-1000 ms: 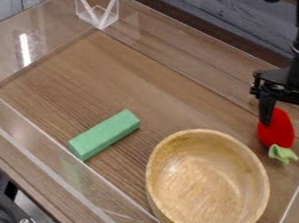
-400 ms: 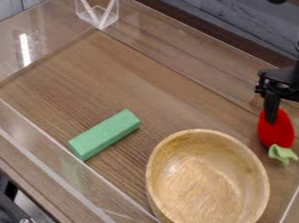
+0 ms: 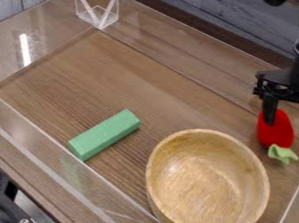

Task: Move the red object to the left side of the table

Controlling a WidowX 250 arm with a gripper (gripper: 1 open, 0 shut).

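Jaws [image 3: 289, 110] wide, at red object [image 3: 276, 129] | wooden bowl [image 3: 209, 185] beside | green block [image 3: 104, 134] left

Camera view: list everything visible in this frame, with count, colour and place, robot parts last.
red object: one, red with a green leafy stem, far right of the table, at the left finger
wooden bowl: one, light wood, front right, empty
green block: one, green, front centre-left, lying flat
clear stand: one, transparent, back left corner
table: one, brown wood grain, low clear walls around its edge
gripper: one, black, pointing down over the red object, jaws open
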